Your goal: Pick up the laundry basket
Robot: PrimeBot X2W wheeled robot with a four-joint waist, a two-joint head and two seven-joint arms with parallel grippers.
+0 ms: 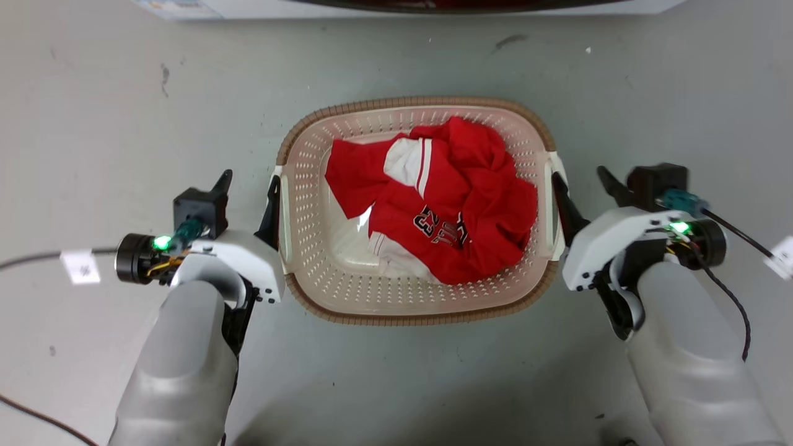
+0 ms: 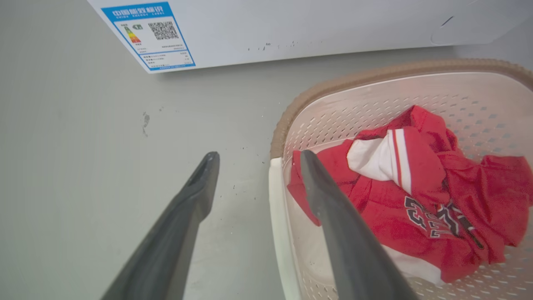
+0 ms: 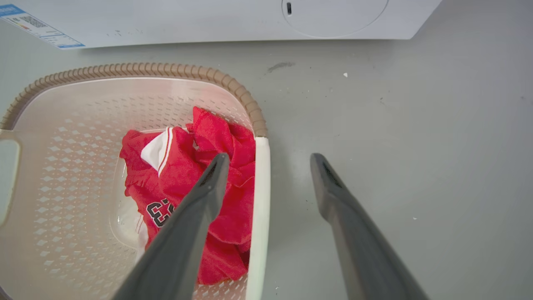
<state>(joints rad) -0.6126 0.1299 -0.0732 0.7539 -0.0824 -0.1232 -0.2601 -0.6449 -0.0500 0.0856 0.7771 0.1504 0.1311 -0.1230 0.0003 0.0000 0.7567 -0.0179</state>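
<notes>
Laundry basket (image 1: pixel 421 101) holds red jersey (image 1: pixel 458 210); washer (image 2: pixel 291 25) near behind.

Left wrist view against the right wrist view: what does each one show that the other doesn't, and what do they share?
Left wrist view: the open left gripper, the white left handle between its dark fingers, and a QR code on the blue-edged label. Right wrist view: the open right gripper, the white right handle between its fingers, and a dark smear on the grey floor. Both share the beige perforated plastic laundry basket with its brown woven-look rim, the crumpled red and white jersey, the floor and the white washer.
</notes>
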